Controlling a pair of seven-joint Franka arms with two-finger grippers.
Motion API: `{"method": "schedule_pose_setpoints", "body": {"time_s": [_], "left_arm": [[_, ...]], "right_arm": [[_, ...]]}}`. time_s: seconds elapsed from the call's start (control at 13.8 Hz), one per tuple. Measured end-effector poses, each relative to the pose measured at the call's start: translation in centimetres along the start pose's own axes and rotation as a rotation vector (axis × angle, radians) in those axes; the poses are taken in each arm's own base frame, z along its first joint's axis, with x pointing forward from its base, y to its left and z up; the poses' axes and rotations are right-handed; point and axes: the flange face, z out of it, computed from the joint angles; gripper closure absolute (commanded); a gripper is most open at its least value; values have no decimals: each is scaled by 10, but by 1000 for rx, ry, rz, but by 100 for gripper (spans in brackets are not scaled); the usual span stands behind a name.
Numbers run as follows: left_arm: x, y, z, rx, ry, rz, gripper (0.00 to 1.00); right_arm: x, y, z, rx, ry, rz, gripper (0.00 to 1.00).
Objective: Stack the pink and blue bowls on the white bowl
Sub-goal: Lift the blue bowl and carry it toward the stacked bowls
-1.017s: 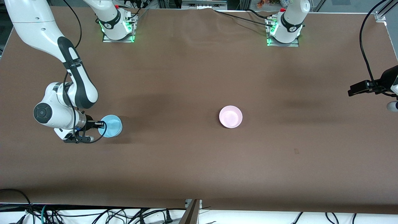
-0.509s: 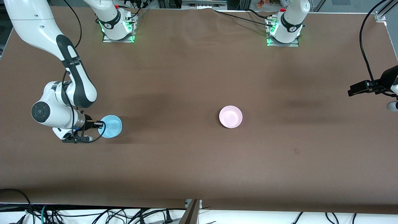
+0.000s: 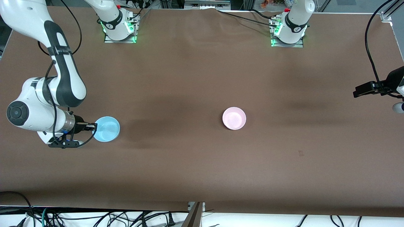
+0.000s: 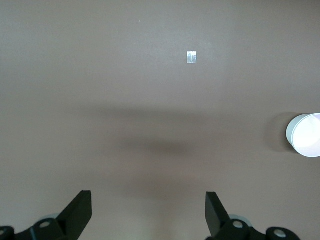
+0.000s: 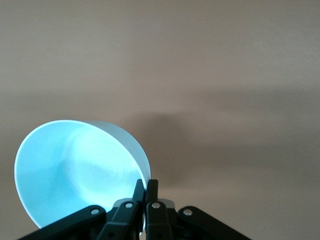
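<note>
My right gripper [image 3: 94,126] is shut on the rim of the light blue bowl [image 3: 106,129] and holds it tilted a little above the table at the right arm's end. The right wrist view shows the closed fingers [image 5: 146,187] pinching the blue bowl's wall [image 5: 75,170]. The pale pink bowl [image 3: 234,118] stands upright and alone near the table's middle; it also shows in the left wrist view [image 4: 305,135]. My left gripper [image 3: 358,91] waits high over the left arm's end, open and empty [image 4: 148,200]. The white bowl is out of view.
The brown table [image 3: 195,164] carries a small tape mark [image 3: 300,153], nearer to the front camera than the pink bowl and toward the left arm's end. Cables hang along the table's front edge. The two arm bases [image 3: 120,28] stand along the top.
My right arm has risen and drawn toward its own end of the table, carrying the blue bowl with it. The pink bowl and the left arm have not moved.
</note>
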Motion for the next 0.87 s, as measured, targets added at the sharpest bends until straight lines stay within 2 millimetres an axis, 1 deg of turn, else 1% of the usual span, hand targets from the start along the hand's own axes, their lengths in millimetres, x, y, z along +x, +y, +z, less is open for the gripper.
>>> {"method": "schedule_pose_setpoints", "body": {"time_s": [0.15, 0.29, 0.44, 0.58, 0.73, 0.87], "left_arm": [[0, 0, 0, 0, 0, 0, 0], [0, 0, 0, 0, 0, 0, 0], [0, 0, 0, 0, 0, 0, 0], [0, 0, 0, 0, 0, 0, 0], [0, 0, 0, 0, 0, 0, 0], [0, 0, 0, 0, 0, 0, 0]], "right_arm": [[-1, -47, -14, 28, 12, 60, 100], [-10, -102, -19, 46, 16, 101, 100], [-25, -163, -19, 41, 19, 126, 100], [-45, -224, -22, 30, 34, 156, 100], [-65, -270, -22, 30, 40, 196, 100], [-78, -307, -22, 40, 50, 241, 100]]}}
